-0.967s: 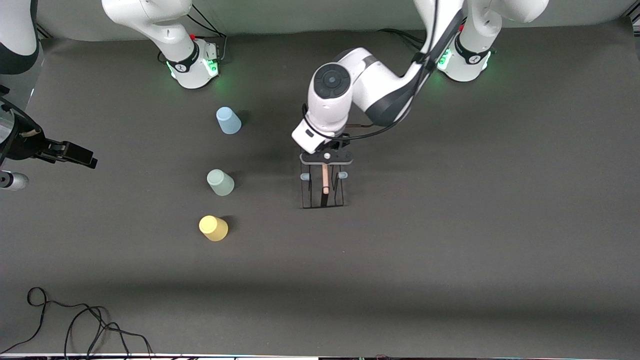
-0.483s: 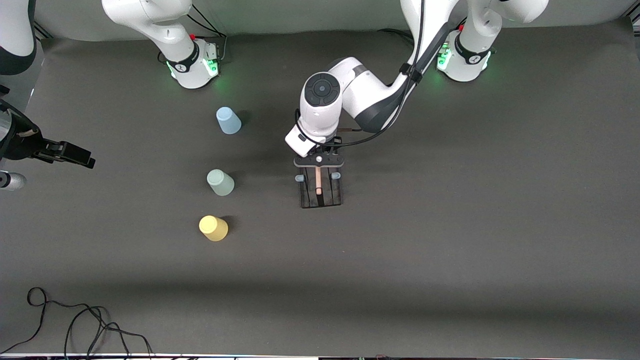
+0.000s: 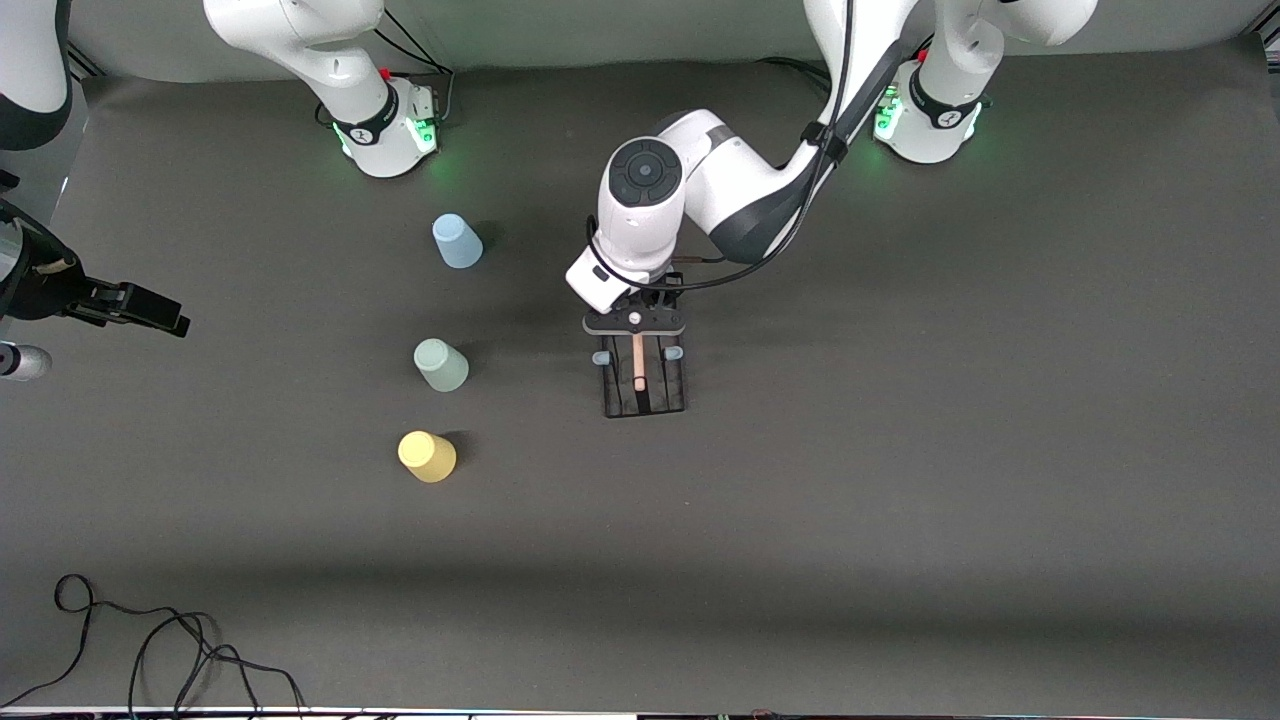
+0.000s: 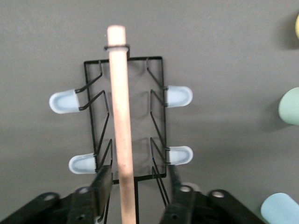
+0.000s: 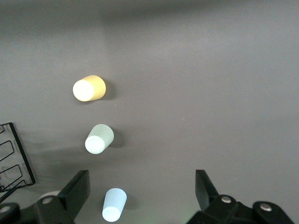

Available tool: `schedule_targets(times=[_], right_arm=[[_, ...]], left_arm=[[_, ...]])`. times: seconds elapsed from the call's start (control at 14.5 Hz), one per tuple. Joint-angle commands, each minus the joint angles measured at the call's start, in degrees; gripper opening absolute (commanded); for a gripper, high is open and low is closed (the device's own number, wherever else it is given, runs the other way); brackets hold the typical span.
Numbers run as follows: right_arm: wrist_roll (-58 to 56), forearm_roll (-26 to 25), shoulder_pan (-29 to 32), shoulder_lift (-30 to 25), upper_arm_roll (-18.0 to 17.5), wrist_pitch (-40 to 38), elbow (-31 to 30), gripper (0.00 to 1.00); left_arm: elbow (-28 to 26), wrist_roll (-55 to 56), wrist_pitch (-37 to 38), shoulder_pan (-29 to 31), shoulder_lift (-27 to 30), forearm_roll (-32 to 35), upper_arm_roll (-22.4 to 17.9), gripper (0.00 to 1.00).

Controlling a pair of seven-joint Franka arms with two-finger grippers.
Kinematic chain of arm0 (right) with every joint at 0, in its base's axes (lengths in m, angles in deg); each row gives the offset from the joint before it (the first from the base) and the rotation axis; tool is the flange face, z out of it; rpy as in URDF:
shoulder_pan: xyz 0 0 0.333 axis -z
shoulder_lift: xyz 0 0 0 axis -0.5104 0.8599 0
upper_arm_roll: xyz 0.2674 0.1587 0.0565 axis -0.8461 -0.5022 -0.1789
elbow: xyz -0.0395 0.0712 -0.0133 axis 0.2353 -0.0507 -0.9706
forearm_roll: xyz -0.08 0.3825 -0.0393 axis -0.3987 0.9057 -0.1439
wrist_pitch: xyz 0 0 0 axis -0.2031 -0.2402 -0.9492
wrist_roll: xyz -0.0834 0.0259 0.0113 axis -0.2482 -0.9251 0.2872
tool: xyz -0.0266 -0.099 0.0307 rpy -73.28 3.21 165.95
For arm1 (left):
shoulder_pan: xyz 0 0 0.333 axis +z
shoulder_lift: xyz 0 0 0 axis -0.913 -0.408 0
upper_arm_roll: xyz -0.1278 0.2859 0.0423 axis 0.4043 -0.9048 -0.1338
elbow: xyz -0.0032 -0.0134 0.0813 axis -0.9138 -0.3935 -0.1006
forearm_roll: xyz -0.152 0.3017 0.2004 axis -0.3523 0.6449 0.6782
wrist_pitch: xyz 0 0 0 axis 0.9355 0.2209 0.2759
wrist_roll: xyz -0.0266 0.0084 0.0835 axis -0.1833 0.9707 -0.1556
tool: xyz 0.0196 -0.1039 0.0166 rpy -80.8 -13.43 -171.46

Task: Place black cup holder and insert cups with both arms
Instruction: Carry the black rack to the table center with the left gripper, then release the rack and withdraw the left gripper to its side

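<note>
The black cup holder [image 3: 645, 385] stands on the dark table near the middle, its wooden rod [image 4: 119, 93] pointing toward the front camera. My left gripper [image 3: 635, 320] is over the rod's end nearest the bases. It is open, and each finger [image 4: 103, 184] stands clear of the rod. Three cups stand narrow end up toward the right arm's end: light blue [image 3: 457, 241], grey-green [image 3: 441, 364] and yellow [image 3: 427, 456], the yellow nearest the front camera. My right gripper [image 3: 160, 318] waits high at that end, open and empty, and its wrist view looks down on the blue cup [image 5: 114, 204].
The arm bases [image 3: 385, 135] [image 3: 930, 120] glow green along the table's edge. A black cable [image 3: 150, 650] loops at the front corner at the right arm's end. A small silvery cylinder [image 3: 25, 362] shows at the frame edge under the right gripper.
The left arm shifted slightly toward the right arm's end with the holder, and its fingers have now come apart off the rod. The right arm and the cups have not moved.
</note>
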Motion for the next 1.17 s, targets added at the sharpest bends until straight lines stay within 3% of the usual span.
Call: schedule_targets(times=[0.0,0.14,0.48,0.69,0.83,1.1], right_arm=[[-1.26,-0.93,0.06,-0.53,-0.03,-0.54,-0.12,1.00],[-1.26,-0.93,0.06,-0.53,-0.03,-0.54,-0.12,1.00],[-1.26,-0.93,0.06,-0.53,-0.03,-0.54,-0.12,1.00],[-1.26,-0.93,-0.11,-0.53,-0.03,-0.54,-0.12,1.00],[-1.26,-0.93,-0.11,-0.53,-0.03,-0.54,-0.12,1.00],[-0.56,-0.57,-0.29,-0.61,-0.12,-0.80,-0.20,1.00]], left_arm=[[1.35,0.02,1.82,0.60,2.29,0.25,-0.52,0.99],[1.52,-2.24,6.10,5.05,5.98,0.25,-0.52,0.99],[1.18,-21.13,23.07,21.39,14.77,0.34,-0.61,0.97],[-0.23,-32.82,25.63,31.60,18.11,1.38,-0.61,1.00],[-2.07,-35.56,24.51,34.86,19.87,8.66,-0.61,1.00],[-2.08,-42.86,22.75,41.90,22.69,9.57,-0.61,1.00]])
